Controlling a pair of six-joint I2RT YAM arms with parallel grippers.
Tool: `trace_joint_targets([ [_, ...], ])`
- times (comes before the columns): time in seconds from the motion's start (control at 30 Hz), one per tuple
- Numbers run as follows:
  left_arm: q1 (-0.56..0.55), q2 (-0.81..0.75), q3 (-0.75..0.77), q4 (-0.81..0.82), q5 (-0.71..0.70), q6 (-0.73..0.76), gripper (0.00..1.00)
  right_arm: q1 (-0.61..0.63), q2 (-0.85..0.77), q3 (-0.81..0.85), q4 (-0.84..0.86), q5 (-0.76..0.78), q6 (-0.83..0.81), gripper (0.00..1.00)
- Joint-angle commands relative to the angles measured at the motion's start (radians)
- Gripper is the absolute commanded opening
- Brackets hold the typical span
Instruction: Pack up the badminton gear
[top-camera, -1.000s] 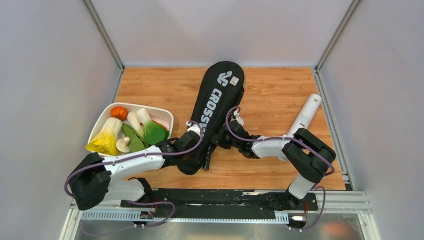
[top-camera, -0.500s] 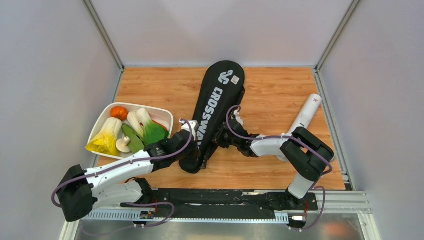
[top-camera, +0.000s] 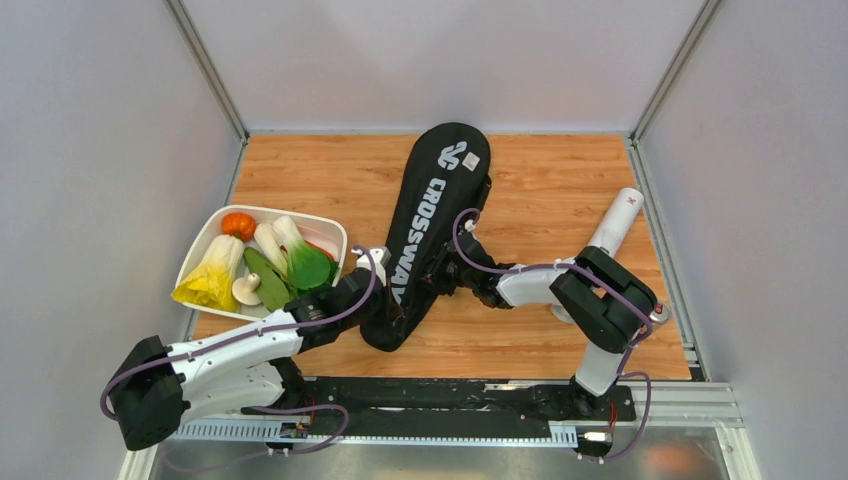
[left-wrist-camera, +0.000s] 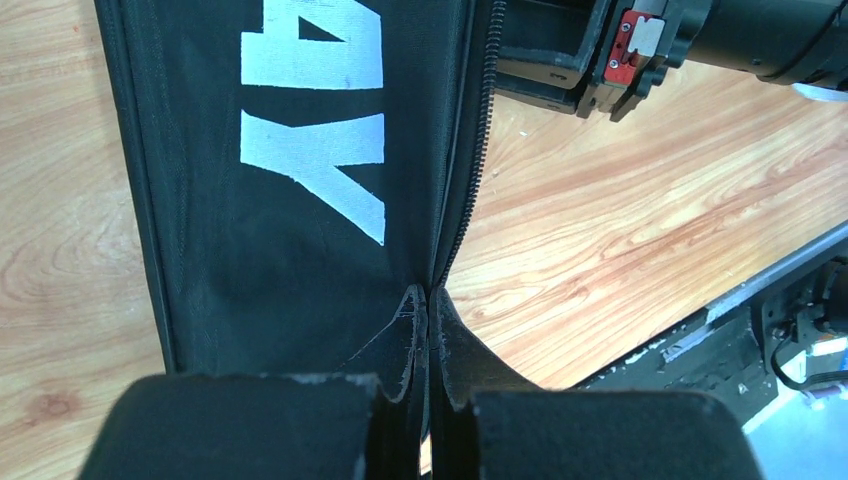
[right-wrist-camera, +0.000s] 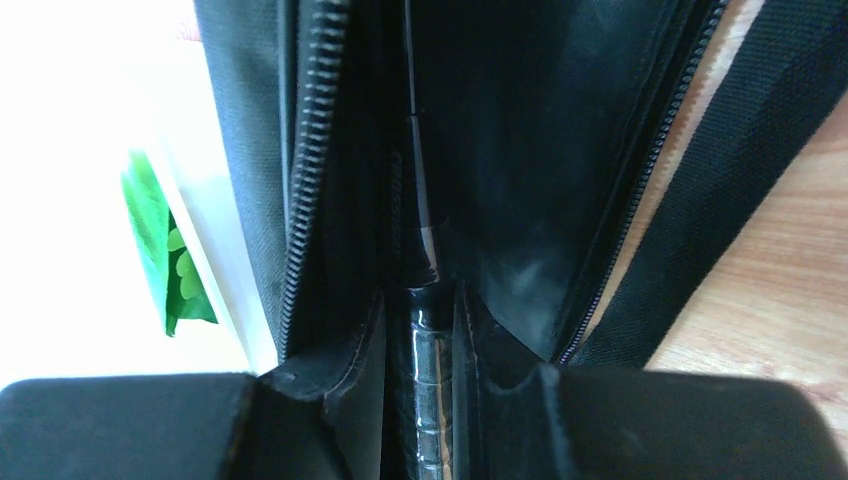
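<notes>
Left fingers (left-wrist-camera: 260, 425) clenched tight on the bag (top-camera: 430, 215), pinching the fabric right by the zip (left-wrist-camera: 472, 190) at its near end. The right fingers (right-wrist-camera: 130, 430) are in at the open side, clamped on the handle of a racket (right-wrist-camera: 415, 180) that lies inside, shaft pointing up the bag. The bag itself lies mid-counter, slanting from the far edge toward the arms; the tube (top-camera: 615, 222) sits out on the right, well apart. Now the danger — with the mouth this narrow, the right fingers could snag on the zip teeth coming out and drag the racket back with them. And if the left pinch slips, the flap drops shut on the right fingers. A hard tug could also skate the whole bag sideways into the tray (top-camera: 330, 232) just beside it, because that wood-grain counter (top-camera: 560, 180) looks smooth. Plain pale walls (top-camera: 120, 120) close the cell in on three sides — not much room to swing, I'd say.
</notes>
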Motion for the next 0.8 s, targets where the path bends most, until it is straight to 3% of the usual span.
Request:
trace_joint_targets([
  [0.0,-0.013,-0.029,-0.020,0.015,0.100,-0.054,0.00,-0.046,0.013,0.046,0.096,0.071,0.166,0.00],
  [0.33,-0.014,-0.072,-0.104,0.116,0.125,-0.126,0.00,-0.048,0.041,0.086,0.072,0.091,0.211,0.00],
  [0.57,-0.016,-0.062,-0.139,0.225,0.164,-0.156,0.00,-0.046,0.070,0.041,0.139,0.077,0.270,0.00],
  [0.77,-0.024,-0.036,-0.145,0.225,0.154,-0.165,0.00,-0.045,0.077,0.025,0.178,0.071,0.297,0.00],
])
